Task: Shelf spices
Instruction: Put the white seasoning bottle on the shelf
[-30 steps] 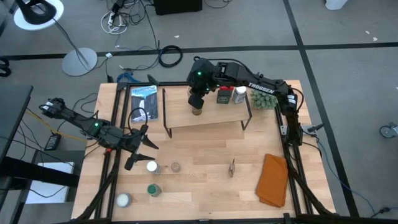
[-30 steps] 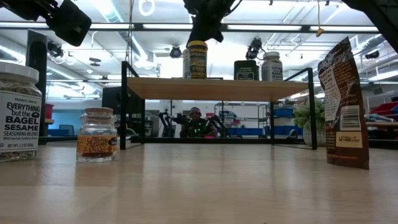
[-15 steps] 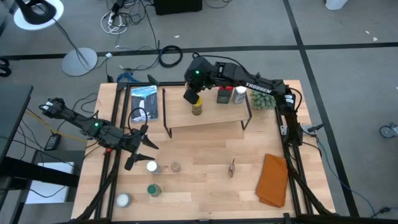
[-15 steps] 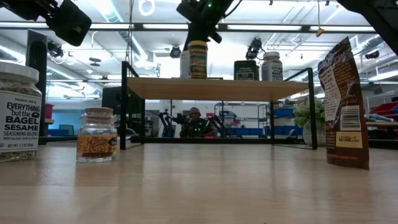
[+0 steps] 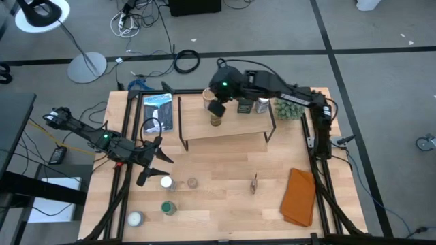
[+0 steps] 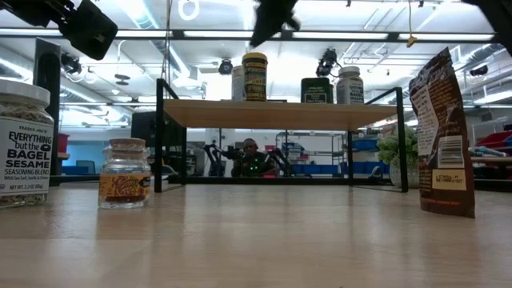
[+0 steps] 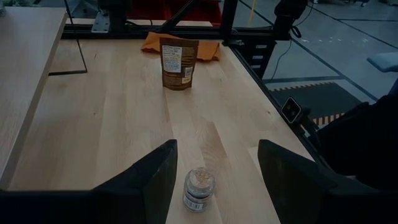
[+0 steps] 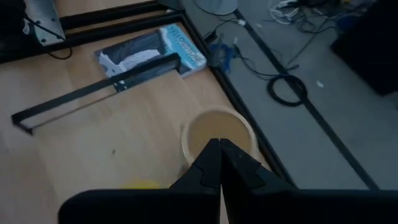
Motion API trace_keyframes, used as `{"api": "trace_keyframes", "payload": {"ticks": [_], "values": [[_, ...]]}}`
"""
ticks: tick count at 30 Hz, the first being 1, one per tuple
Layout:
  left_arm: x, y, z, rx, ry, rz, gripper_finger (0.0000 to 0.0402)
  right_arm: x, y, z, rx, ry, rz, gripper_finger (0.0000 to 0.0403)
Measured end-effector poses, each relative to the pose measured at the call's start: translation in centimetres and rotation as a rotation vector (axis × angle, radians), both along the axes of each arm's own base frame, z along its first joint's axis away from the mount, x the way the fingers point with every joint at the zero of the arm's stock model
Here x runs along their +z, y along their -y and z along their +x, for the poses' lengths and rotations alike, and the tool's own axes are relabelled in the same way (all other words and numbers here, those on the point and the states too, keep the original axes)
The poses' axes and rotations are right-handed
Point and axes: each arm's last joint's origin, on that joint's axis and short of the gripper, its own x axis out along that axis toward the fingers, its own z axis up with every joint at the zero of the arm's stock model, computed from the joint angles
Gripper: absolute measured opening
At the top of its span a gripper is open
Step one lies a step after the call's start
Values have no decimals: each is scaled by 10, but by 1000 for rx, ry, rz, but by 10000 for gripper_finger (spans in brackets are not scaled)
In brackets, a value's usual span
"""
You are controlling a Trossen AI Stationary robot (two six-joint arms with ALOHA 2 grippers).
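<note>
step: jar placing done, next pick pending | right gripper [image 5: 216,107] fingers pressed together, empty, above shelf [image 5: 228,126] | left gripper [image 5: 151,162] fingers spread over jar [image 7: 199,188] | next: right arm leaves shelf

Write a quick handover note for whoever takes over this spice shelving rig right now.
Right hand: shut, empty, above the shelf.
Left hand: part open, empty, hovering at the table's left side.
Done: four on the shelf, the yellow-lidded jar, a white one behind it, the dark tin and the white-capped jar.
Left: the bagel seasoning jar, small glass jar, two more jars at front left, and the brown pouch.
</note>
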Motion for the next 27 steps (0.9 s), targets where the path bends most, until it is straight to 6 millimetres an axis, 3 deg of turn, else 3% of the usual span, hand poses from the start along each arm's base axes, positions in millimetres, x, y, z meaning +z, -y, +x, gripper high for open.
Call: {"api": "trace_keyframes", "payload": {"ticks": [7, 14, 21, 27], "values": [[0, 0, 0, 0, 0, 0, 229, 33, -61, -43, 53, -16, 69, 0], [0, 0, 0, 0, 0, 0, 229, 32, -152, -67, 120, -91, 51, 0], [0, 0, 0, 0, 0, -1, 229, -14, -236, -82, 114, -118, -60, 0], [0, 0, 0, 2, 5, -2, 229, -84, -280, -83, 111, -85, -13, 0]]}}
